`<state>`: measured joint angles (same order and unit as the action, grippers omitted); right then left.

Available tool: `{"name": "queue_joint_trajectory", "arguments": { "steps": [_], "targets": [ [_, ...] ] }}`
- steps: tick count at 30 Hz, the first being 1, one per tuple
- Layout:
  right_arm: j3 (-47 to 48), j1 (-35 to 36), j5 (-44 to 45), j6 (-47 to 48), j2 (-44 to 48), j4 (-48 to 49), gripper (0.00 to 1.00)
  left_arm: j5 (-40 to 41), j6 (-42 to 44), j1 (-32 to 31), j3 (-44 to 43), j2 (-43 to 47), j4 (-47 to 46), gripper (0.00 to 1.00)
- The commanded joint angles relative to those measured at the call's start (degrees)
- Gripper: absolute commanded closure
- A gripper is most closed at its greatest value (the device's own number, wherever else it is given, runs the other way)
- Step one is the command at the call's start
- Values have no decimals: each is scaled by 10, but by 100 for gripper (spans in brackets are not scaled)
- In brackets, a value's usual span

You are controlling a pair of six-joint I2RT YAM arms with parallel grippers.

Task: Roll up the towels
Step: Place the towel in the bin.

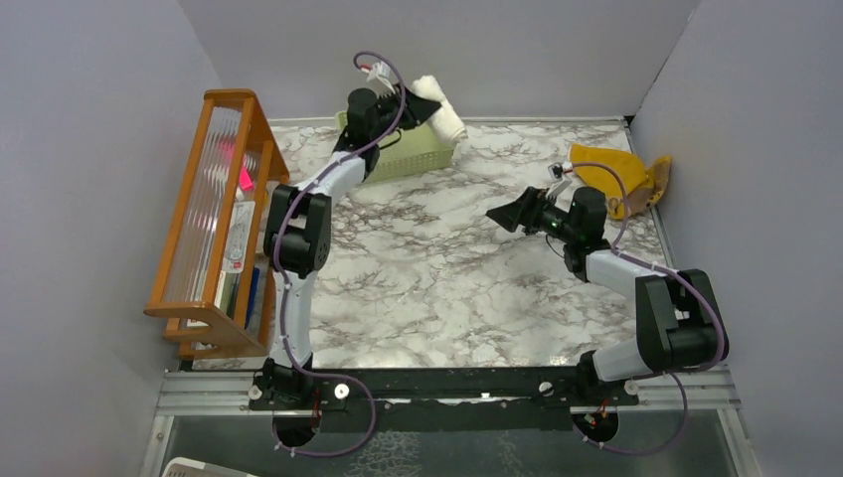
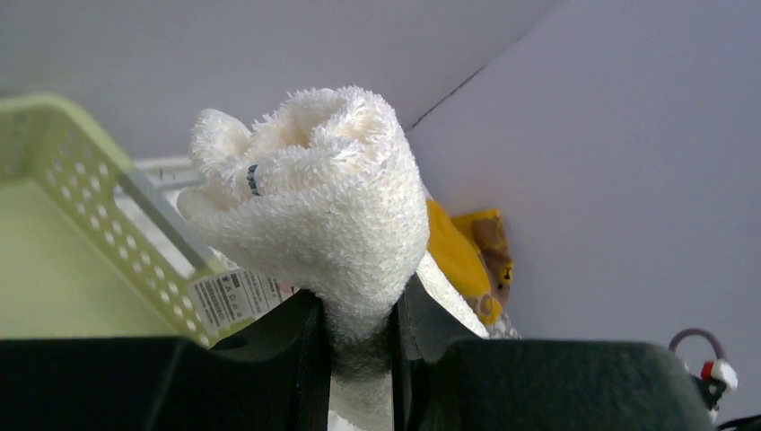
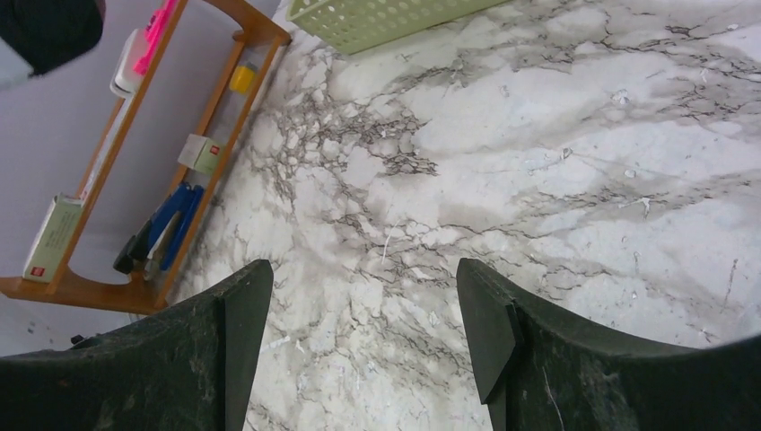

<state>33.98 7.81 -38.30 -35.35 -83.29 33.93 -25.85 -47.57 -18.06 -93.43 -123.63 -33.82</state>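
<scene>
Top external, table: white marble with grey veins, walled in grey on three sides; both my arms reach over it from the near edge.
Wooden rack: stands along the left edge, with small boxes and blue and pink items on its shelves.
Basket: pale green plastic with perforated walls, at the far edge left of centre; my left wrist view shows its rim below and to the left of my fingers.
Mustard-yellow towel: lies in a loose, crumpled heap in the far right corner with a brownish part toward the wall, not rolled.
Cream-white towel: rolled into a fat cylinder, over the basket's far right corner; I cannot tell whether it touches the rim.
Left gripper: jaws clamped on the cream-white towel, pinching its middle.
Right gripper: jaws spread wide and holding nothing, over bare marble right of centre, well apart from both towels.
</scene>
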Motion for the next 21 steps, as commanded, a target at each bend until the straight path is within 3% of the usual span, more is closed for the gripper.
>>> {"name": "queue_joint_trajectory", "arguments": {
  "steps": [1,4,6,9,13,21],
  "targets": [
    [-5,3,11,23,23,-7,25,-88,16,35,-215,-109,126,99],
    [-8,3,6,27,29,-9,25,-125,15,49,-433,-226,235,98],
    [-10,3,4,29,31,-9,25,-149,-12,58,-534,-299,256,97],
    [-7,2,2,35,34,-15,25,-173,-90,75,-518,-338,181,96],
    [-6,3,-4,38,33,-16,25,-155,-55,80,-483,-356,190,94],
    [-19,2,-18,31,29,-2,25,-141,-38,78,-526,-421,210,86]
  ]
}}
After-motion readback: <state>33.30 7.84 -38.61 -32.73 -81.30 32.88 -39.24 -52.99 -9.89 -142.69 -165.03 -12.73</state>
